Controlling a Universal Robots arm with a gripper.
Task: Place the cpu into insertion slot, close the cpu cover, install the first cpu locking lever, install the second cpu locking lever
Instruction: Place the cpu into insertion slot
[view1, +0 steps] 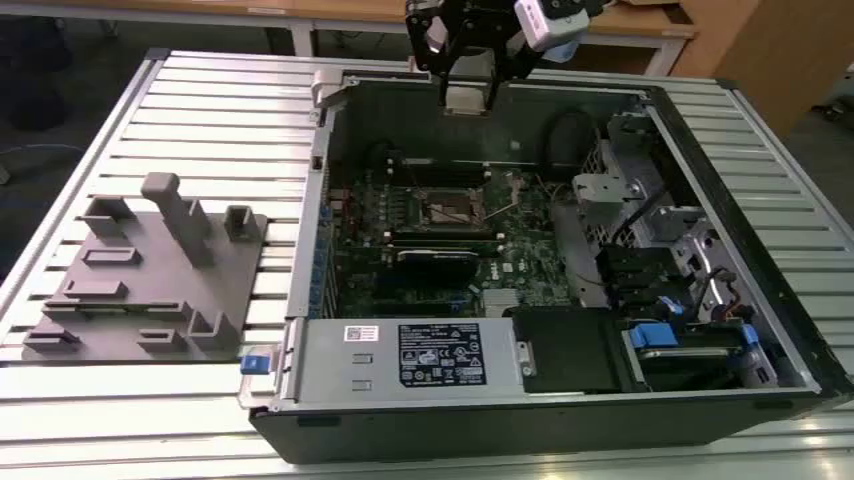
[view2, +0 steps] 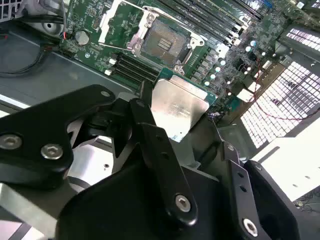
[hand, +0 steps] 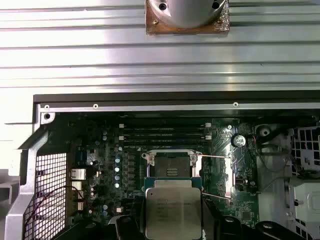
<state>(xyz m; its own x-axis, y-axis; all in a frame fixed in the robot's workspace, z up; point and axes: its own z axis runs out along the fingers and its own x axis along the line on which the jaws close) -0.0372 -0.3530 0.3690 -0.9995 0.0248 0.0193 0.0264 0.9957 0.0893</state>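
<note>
Small flat square cpu (hand: 173, 212) with a brushed silver-grey metal top and faint engraved print, clamped at two opposite edges by the arm's black jaws. It hangs in the air above an open black metal computer case (view1: 534, 435). Below it, the square silver-rimmed insertion slot (hand: 170, 165) lies uncovered on the green motherboard (view1: 521, 250). A white printed label (view1: 434, 355) sits on the grey metal power supply box (view1: 334, 360).

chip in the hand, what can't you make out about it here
- Chip underside: faces away in both wrist views.
- One Chip edge: cut off by the picture's border in the first wrist view.
- Chip in the exterior view: partly covered by the hand.
- Socket pins: too small in any view.
</note>
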